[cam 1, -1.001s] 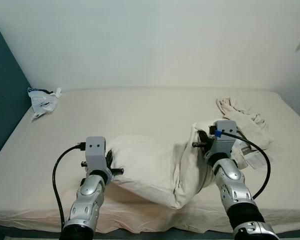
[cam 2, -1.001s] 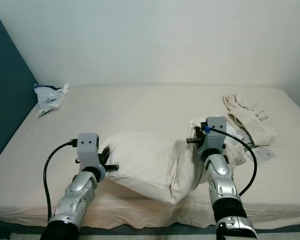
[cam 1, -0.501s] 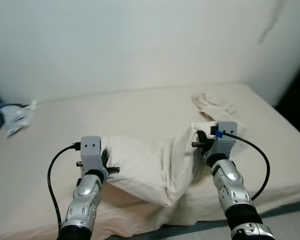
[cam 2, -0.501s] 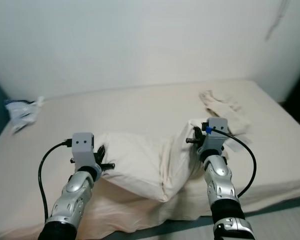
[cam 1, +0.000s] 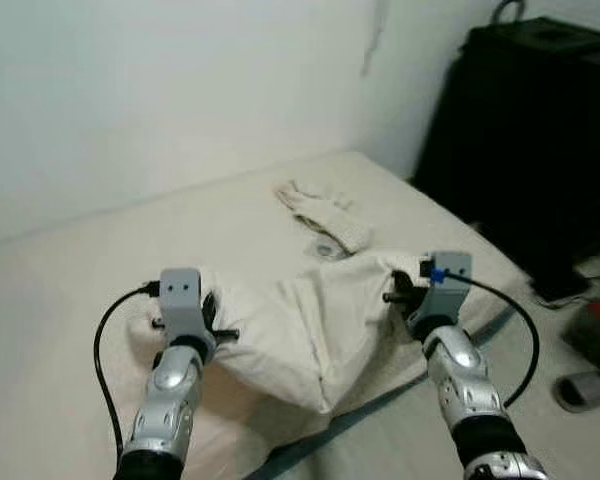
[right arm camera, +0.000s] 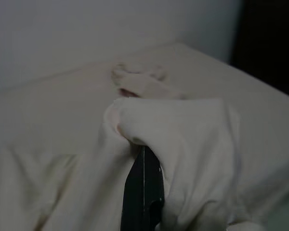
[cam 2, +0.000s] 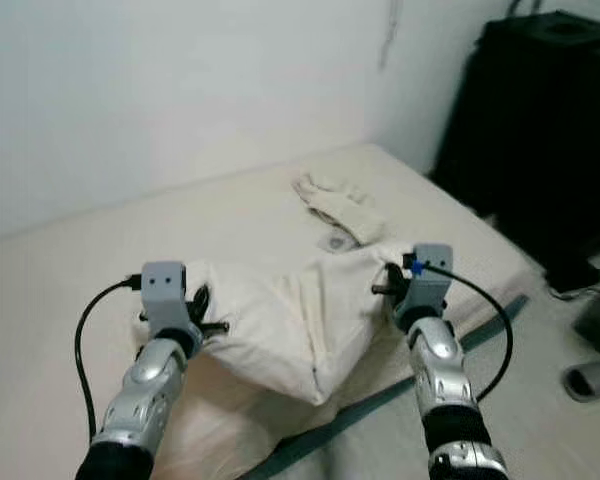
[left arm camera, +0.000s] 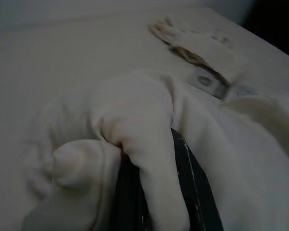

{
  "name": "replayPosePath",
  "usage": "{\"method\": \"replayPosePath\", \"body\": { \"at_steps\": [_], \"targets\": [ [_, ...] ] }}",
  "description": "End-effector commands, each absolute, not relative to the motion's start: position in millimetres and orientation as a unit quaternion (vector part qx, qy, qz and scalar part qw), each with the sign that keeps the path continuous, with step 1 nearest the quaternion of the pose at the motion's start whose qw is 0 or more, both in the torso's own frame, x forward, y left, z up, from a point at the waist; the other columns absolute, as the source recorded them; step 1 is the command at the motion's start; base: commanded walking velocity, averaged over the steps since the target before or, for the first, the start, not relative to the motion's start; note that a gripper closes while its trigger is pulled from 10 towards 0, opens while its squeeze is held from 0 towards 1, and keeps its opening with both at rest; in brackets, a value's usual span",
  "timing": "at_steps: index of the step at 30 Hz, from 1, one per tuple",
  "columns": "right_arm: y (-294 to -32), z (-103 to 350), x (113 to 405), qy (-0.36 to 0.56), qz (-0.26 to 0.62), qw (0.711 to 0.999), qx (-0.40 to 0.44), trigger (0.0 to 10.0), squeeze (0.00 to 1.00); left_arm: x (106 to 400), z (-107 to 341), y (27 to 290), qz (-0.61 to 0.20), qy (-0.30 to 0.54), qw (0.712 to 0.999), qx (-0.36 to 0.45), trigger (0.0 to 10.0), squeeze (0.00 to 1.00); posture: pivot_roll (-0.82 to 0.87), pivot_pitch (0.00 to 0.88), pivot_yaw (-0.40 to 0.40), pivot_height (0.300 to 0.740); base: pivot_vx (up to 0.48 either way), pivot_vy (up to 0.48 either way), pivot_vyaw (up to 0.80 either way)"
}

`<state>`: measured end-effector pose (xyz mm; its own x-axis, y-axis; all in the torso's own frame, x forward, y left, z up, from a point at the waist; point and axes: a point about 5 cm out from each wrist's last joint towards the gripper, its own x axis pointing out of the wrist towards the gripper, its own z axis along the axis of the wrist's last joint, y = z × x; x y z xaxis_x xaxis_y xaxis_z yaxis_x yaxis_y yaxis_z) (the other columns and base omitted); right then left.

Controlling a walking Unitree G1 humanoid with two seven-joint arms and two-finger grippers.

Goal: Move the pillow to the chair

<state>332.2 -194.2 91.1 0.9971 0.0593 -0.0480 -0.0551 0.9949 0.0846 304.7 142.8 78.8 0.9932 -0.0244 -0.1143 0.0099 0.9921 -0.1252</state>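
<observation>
Pillow: a cream pillow [cam 1: 300, 325] hangs slack between the two grippers, sagging to a low corner in the middle. It is over the near edge of the bed, held at both ends.
Left gripper: the left gripper [cam 1: 212, 322] is at the pillow's left end. In the left wrist view its black fingers [left arm camera: 195, 192] are pressed together on a bunched fold of the cover, with cloth wrapped over them.
Right gripper: the right gripper [cam 1: 398, 293] is at the pillow's right end, a little higher than the left one. In the right wrist view its fingers [right arm camera: 143, 192] lie close together, clamped on a fold of cloth that drapes over them.
Arms: both silver arms reach forward from the bottom of the head views, each with a black cable looping from the wrist.
Bed: a bed [cam 1: 70, 280] with a cream sheet lies under and behind the pillow, running back to a pale wall [cam 1: 160, 90]. Its corner points to the right.
Cloth: a crumpled pale cloth [cam 1: 320, 212] lies on the bed beyond the pillow, apart from it.
Dark mass: a large black thing [cam 1: 525, 140] stands to the right of the bed; what it is cannot be told.
Floor: a grey floor [cam 1: 570, 430] shows at the right, with a slipper-like shape [cam 1: 580, 388] on it near the right arm.
</observation>
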Motion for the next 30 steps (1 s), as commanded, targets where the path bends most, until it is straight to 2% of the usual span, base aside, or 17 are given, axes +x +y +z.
{"method": "replayPosePath", "body": {
  "at_steps": [1, 30],
  "targets": [
    [-187.9, 99.3, 335.4, 0.005, 0.042, 0.998, 0.042, 10.0, 0.0, 305.6, 84.0, 140.9, -0.016, 0.044, 0.997, -0.063, 10.0, 0.0, 0.01, 0.043, 0.001, 0.74, 0.0, 0.0, 0.0],
    [-189.2, 100.3, 334.6, 0.001, 0.047, 0.998, 0.039, 10.0, 0.0, 306.1, 84.8, 141.0, -0.012, 0.038, 0.997, -0.069, 10.0, 0.0, 0.0, 0.045, -0.001, 0.74, 0.0, 0.0, 0.0]
  ]
}}
